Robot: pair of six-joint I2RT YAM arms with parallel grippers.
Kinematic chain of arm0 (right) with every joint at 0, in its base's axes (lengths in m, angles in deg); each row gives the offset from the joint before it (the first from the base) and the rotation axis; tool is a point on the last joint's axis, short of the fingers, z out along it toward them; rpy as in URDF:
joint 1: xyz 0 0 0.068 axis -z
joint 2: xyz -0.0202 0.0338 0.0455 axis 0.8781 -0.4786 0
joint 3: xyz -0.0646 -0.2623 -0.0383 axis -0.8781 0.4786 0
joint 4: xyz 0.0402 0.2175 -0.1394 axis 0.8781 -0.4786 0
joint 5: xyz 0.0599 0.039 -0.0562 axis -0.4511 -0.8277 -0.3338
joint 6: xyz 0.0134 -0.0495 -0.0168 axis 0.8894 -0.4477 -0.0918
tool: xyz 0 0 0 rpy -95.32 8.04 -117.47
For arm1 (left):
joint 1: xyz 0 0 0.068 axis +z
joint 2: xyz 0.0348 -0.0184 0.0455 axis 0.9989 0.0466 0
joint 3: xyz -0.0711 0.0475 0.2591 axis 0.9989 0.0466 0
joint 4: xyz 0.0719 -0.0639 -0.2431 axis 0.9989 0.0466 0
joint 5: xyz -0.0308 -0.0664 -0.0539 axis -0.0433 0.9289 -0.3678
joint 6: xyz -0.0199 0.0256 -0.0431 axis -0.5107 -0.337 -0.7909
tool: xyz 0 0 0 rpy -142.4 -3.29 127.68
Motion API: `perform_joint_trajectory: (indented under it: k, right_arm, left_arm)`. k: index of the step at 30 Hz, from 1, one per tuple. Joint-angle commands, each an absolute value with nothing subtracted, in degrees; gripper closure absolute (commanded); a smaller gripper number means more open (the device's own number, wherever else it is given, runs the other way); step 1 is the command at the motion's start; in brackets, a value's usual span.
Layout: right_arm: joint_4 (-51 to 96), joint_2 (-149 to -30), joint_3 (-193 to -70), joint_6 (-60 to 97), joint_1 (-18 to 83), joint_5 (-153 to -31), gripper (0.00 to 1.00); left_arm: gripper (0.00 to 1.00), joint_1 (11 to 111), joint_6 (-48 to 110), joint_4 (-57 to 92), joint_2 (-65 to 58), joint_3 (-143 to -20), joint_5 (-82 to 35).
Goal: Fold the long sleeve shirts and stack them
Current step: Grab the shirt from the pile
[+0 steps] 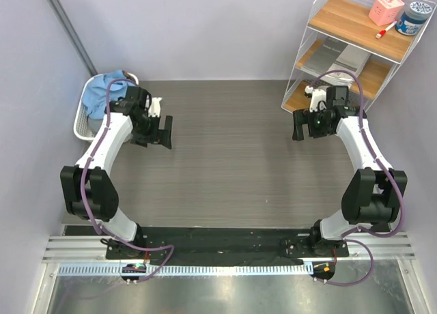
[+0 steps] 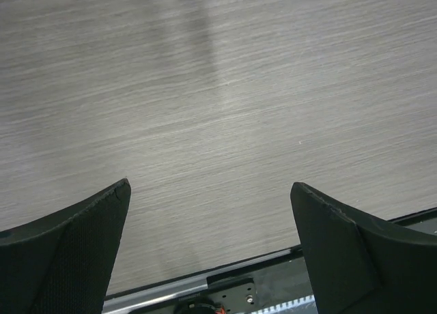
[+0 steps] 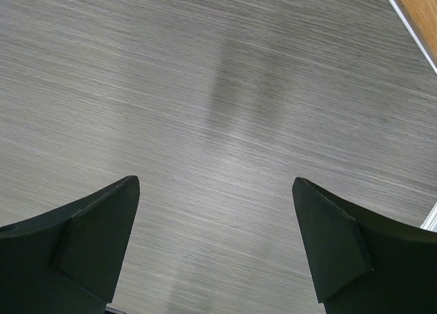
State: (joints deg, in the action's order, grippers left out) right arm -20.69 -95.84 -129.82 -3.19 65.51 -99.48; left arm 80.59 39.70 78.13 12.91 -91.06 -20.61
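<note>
Bare grey surface (image 1: 232, 164) is stretching wide between left arm (image 1: 109, 140) and right arm (image 1: 362, 150), leaving free passage through the middle. White laundry basket (image 1: 80, 126) is blocking the far-left corner, just beside the left arm. Shelf rack (image 1: 355, 27) is crowding the far-right corner, close behind the right fingers (image 1: 298, 128). Walls (image 1: 27, 123) are hemming in both sides.
</note>
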Motion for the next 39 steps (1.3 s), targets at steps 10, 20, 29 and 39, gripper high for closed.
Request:
perform_joint_trajectory:
  k: [10,20,29,39]
  right_arm:
    - [-20.8,-96.5,-137.1,-2.7,64.2,-99.5,0.00]
    - [-22.1,-96.8,-139.3,-5.6,63.9,-101.6,0.00]
    - [-22.4,-97.2,-138.2,-5.7,63.8,-101.2,0.00]
    - [-23.1,-97.7,-137.8,-6.3,63.8,-100.2,0.00]
  left_arm:
    - [0.00,82.5,39.6,86.3,23.3,-117.8,-23.6]
    - [0.00,100.5,41.7,76.4,31.1,-132.8,-25.3]
    - [0.00,104.4,44.8,58.7,40.7,-131.4,-31.1]
    - [0.00,104.6,45.7,52.2,54.5,-136.6,-31.1]
